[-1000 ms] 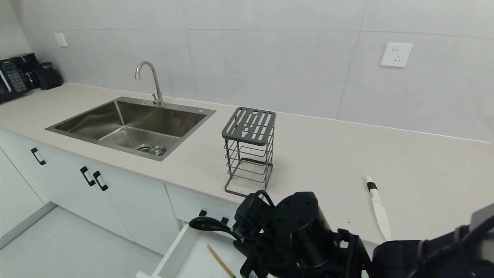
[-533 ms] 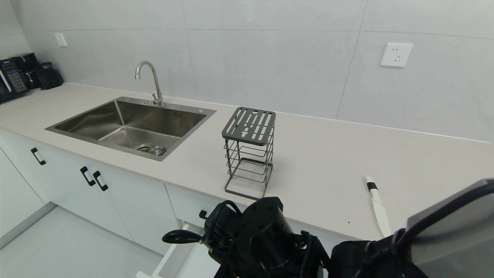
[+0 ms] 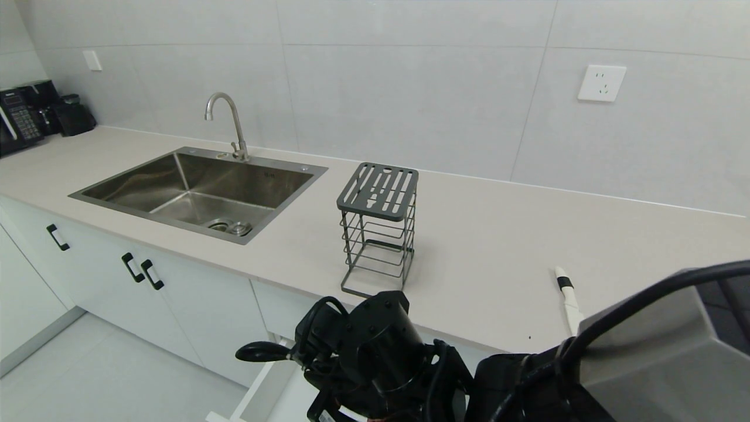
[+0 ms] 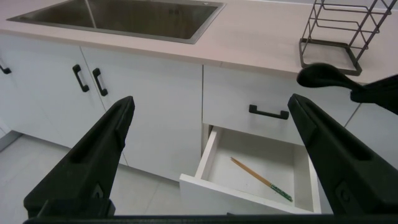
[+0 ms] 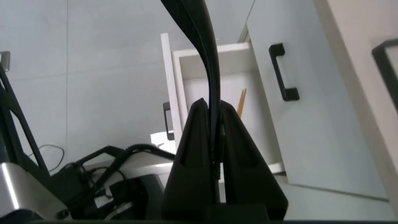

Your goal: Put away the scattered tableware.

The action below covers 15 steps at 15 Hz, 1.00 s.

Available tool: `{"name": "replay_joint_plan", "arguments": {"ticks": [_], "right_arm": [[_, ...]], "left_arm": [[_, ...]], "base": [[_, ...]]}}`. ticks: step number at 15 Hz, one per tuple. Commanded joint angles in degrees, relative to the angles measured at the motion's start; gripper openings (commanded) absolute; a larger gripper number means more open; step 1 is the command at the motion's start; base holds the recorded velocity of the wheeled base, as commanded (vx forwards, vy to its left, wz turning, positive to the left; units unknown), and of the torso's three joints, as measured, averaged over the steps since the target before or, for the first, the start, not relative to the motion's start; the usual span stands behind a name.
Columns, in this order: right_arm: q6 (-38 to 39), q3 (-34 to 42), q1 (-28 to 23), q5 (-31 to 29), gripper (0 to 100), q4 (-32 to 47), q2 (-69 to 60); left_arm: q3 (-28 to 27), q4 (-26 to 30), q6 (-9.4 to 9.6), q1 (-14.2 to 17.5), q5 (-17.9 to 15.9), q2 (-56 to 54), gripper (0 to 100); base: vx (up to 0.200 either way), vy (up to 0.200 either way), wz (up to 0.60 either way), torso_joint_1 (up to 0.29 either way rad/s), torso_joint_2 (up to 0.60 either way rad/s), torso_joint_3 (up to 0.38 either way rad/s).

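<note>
My right gripper (image 3: 307,356) is shut on the handle of a black spoon (image 3: 259,351), holding it above the open white drawer (image 3: 256,391) under the counter. The wrist view has the spoon (image 5: 199,37) sticking out past the shut fingers (image 5: 213,115), with the drawer (image 5: 186,68) and a wooden chopstick (image 5: 240,102) below. My left gripper (image 4: 211,102) hangs open in front of the cabinets, facing the drawer (image 4: 208,158), where the chopstick (image 4: 261,179) lies. A white knife (image 3: 566,290) with a black band lies on the counter at the right, its blade hidden by my arm.
A dark wire rack (image 3: 379,228) stands mid-counter near the front edge. The steel sink (image 3: 140,184) with its tap (image 3: 225,117) is at the left. Closed cabinet doors with black handles (image 3: 140,269) lie below it. Appliances (image 3: 35,114) sit far left.
My right gripper carried the spoon left and lower over the drawer. The arm's grey link rose at the right and now covers the knife's blade.
</note>
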Motion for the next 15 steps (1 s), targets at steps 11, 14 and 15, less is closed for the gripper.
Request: {"name": "replay_joint_plan", "arguments": {"ticks": [11,14,15], "right_arm": [[0.0,-2.8,0.0,0.0,0,0.0,2.5],[-0.1,-3.2,-0.1,0.0,0,0.0,2.9],[-0.1,-3.2,-0.3,0.1,0,0.0,3.2]], "left_arm": [[0.0,0.0,0.02,0.0,0.0,0.1,100],[0.0,0.0,0.02,0.0,0.0,0.1,100],[0.0,0.0,0.02,0.0,0.0,0.1,100]], "base": [[0.000,0.000,0.00,-0.117,0.28,0.158],[0.000,0.000,0.00,-0.071,0.17,0.103],[0.000,0.000,0.00,-0.163,0.38,0.227]]}}
